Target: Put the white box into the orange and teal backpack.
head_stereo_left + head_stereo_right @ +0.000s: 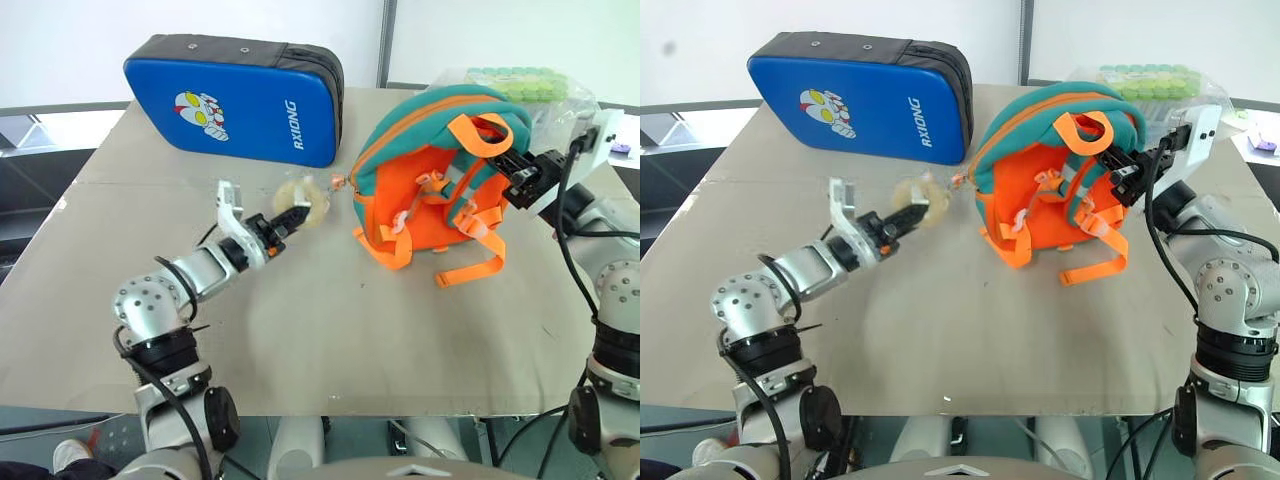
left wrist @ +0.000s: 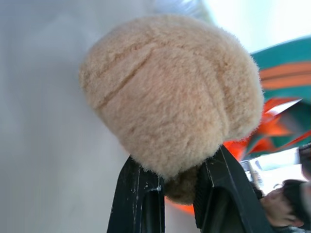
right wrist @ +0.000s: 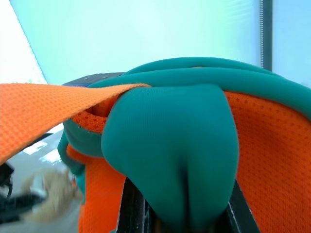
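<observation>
Backpack first: your right end effector [image 1: 512,172] is clamped on a fold of teal padding at the top of the orange and teal backpack [image 1: 430,180], holding it upright toward the far right of the table [image 1: 300,330]. Your left end effector [image 1: 292,218] is pinched shut on the beige plush bear charm [image 1: 305,203], which is held off the table just left of the bag and is tied to it by a short link.

Outward from there, orange straps [image 1: 470,262] trail loose on the near side of the bag, and a blue padded case [image 1: 235,95] lies at the far edge, close behind the charm. A clear packet with green pieces [image 1: 520,85] sits behind the bag.

I'd judge the backpack soft and light — it will sag and fold wherever you are not supporting it, so the padded top rim is the sound place to hold, while the charm gives only a floppy pull. The white box cannot be made out anywhere on the table, so I can't say where you'd take hold of it.

Open room is the broad bare stretch near and centre; the right edge of the table is close to the bag — keep clear of it.
</observation>
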Robot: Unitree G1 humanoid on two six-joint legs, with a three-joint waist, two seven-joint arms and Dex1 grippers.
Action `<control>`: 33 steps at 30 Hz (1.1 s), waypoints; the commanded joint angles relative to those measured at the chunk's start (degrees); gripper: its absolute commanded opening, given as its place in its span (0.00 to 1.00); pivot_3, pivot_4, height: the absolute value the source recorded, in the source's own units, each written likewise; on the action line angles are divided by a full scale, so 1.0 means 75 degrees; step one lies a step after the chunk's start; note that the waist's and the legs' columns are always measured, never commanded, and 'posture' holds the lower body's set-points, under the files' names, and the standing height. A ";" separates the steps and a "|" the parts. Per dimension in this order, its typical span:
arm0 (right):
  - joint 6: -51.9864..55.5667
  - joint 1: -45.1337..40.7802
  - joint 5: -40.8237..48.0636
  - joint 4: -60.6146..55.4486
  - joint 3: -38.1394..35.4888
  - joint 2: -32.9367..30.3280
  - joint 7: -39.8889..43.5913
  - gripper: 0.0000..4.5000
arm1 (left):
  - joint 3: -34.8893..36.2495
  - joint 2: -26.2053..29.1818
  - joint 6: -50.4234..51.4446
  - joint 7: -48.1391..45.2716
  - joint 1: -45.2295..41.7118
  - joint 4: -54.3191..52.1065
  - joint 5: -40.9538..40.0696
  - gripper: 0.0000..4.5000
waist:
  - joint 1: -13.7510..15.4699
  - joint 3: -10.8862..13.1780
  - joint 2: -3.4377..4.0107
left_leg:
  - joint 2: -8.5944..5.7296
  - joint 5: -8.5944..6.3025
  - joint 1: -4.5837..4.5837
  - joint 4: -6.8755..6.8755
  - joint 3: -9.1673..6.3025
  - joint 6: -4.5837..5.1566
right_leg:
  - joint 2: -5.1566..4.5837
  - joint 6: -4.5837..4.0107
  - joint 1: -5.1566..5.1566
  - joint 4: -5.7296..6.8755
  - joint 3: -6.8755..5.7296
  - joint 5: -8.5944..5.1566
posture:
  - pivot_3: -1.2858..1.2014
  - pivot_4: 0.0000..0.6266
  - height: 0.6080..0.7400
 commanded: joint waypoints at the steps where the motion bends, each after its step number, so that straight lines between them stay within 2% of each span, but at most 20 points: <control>1: -0.0374 -0.0370 0.0025 -0.0273 -0.0603 -0.0042 -0.0471 0.00 | -0.0499 -0.0178 -0.0481 0.0536 0.0352 0.0010 0.0922 0.03 | 0.0020 0.0000 0.0000 | 0.0000 0.0000 0.0000 0.0000 -0.0001 0.0000 | 0.0001 0.0000 0.0000 0.0000 -0.0001 0.0000 | 0.52 0.24 1.00; 5: 0.0233 0.0209 -0.0023 -0.1069 0.0095 -0.0577 0.0018 0.00 | -0.1115 -0.0474 -0.2096 -0.0623 0.0043 -0.0238 0.1428 0.03 | 0.0100 0.0000 0.0002 | 0.0000 0.0000 -0.0002 -0.0003 -0.0004 0.0000 | 0.0004 -0.0001 -0.0001 0.0000 -0.0004 -0.0001 | 0.52 0.24 1.00; 8: 0.0314 0.0790 -0.0147 -0.1459 0.0407 -0.1158 0.0656 0.00 | -0.1503 0.0064 -0.2796 -0.1655 0.0117 -0.0406 0.1995 0.03 | 0.0100 -0.0001 0.0001 | 0.0001 0.0000 -0.0003 -0.0010 -0.0002 0.0000 | 0.0005 -0.0002 -0.0003 -0.0009 -0.0004 -0.0002 | 0.52 0.24 1.00; 12: -0.0105 0.1592 -0.0656 -0.1572 0.0498 -0.1723 0.1426 0.32 | -0.2325 0.1152 -0.3479 -0.3314 0.0687 -0.0600 0.2810 0.03 | 0.0051 -0.0002 0.0003 | 0.0002 -0.0001 -0.0001 -0.0017 0.0000 0.0000 | 0.0008 -0.0003 -0.0006 -0.0013 -0.0001 -0.0002 | 0.52 0.24 1.00; 13: -0.0150 0.1735 -0.0682 -0.1592 0.0502 -0.1804 0.1584 0.45 | -0.2390 0.1274 -0.3599 -0.3540 0.0777 -0.0600 0.2883 0.03 | 0.0048 -0.0002 0.0003 | 0.0002 -0.0001 -0.0001 -0.0018 0.0001 0.0000 | 0.0007 -0.0004 -0.0006 -0.0015 -0.0002 -0.0003 | 0.52 0.24 1.00; 14: -0.0201 0.1855 -0.0724 -0.1607 0.0499 -0.1880 0.1700 0.57 | -0.2436 0.1361 -0.3909 -0.3724 0.0881 -0.0593 0.3077 0.20 | 0.0040 -0.0002 0.0003 | 0.0002 -0.0001 -0.0001 -0.0018 0.0002 0.0000 | 0.0006 -0.0004 -0.0006 -0.0017 -0.0002 -0.0003 | 0.52 0.24 1.00; 16: -0.0163 0.2216 -0.0693 -0.1681 0.0259 -0.2163 0.1990 0.78 | -0.2327 0.1615 -0.4021 -0.4213 0.1216 -0.0766 0.3023 0.34 | 0.0029 -0.0002 0.0003 | 0.0003 -0.0001 -0.0002 -0.0016 0.0003 0.0001 | 0.0004 -0.0011 -0.0006 -0.0019 -0.0001 -0.0007 | 0.52 0.24 1.00; 17: -0.0167 0.2427 -0.0730 -0.1706 0.0115 -0.2350 0.2162 0.92 | -0.2322 0.1786 -0.4176 -0.4479 0.1401 -0.0895 0.3101 0.49 | 0.0017 -0.0002 0.0003 | 0.0004 -0.0001 -0.0001 -0.0015 0.0003 0.0001 | 0.0004 -0.0015 -0.0006 -0.0019 -0.0001 -0.0010 | 0.52 0.24 1.00; 18: -0.0128 0.2662 -0.0716 -0.1729 -0.0071 -0.2552 0.2345 1.00 | -0.2318 0.1972 -0.4254 -0.4743 0.1594 -0.1053 0.3120 0.58 | 0.0011 -0.0002 0.0003 | 0.0006 -0.0001 -0.0001 -0.0015 0.0003 0.0001 | 0.0004 -0.0023 -0.0006 -0.0019 -0.0001 -0.0014 | 0.52 0.24 1.00; 19: -0.0149 0.2928 -0.0746 -0.1733 -0.0312 -0.2743 0.2542 1.00 | -0.2263 0.2129 -0.4316 -0.4911 0.1822 -0.1236 0.3129 0.63 | -0.0001 -0.0001 0.0003 | 0.0006 -0.0001 -0.0001 -0.0014 0.0003 0.0001 | 0.0004 -0.0027 -0.0006 -0.0019 -0.0001 -0.0016 | 0.52 0.24 1.00; 20: -0.0176 0.3196 -0.0748 -0.1735 -0.0572 -0.2904 0.2736 1.00 | -0.2202 0.2289 -0.4398 -0.5072 0.2055 -0.1396 0.3164 0.77 | 0.0000 -0.0002 0.0003 | 0.0008 -0.0001 -0.0001 -0.0013 0.0003 0.0001 | 0.0004 -0.0029 -0.0006 -0.0019 -0.0001 -0.0018 | 0.52 0.24 1.00; 22: -0.0209 0.3761 -0.0597 -0.1798 -0.1091 -0.3142 0.3207 1.00 | -0.2021 0.2560 -0.4469 -0.5365 0.2549 -0.1720 0.3076 0.97 | 0.0000 -0.0001 0.0003 | 0.0008 -0.0002 0.0000 -0.0017 0.0005 0.0001 | -0.0002 -0.0030 -0.0005 -0.0022 -0.0001 -0.0020 | 0.52 0.24 1.00; 28: -0.0974 0.5515 -0.0929 -0.1893 -0.1829 -0.3086 0.4345 1.00 | -0.1331 0.3161 -0.5384 -0.6205 0.4410 -0.2642 0.3446 0.99 | -0.0022 -0.0006 -0.0004 | 0.0014 -0.0003 0.0010 -0.0022 0.0004 0.0001 | -0.0003 -0.0032 0.0002 -0.0026 -0.0005 -0.0022 | 0.52 0.24 1.00; 33: -0.2044 0.6517 -0.1747 -0.1222 -0.2164 -0.2929 0.4856 1.00 | -0.0566 0.3470 -0.5993 -0.6694 0.5554 -0.2507 0.3698 0.99 | -0.0039 -0.0009 -0.0004 | 0.0015 -0.0003 0.0019 -0.0015 0.0011 0.0000 | -0.0016 -0.0034 -0.0003 -0.0026 -0.0006 -0.0024 | 0.52 0.24 1.00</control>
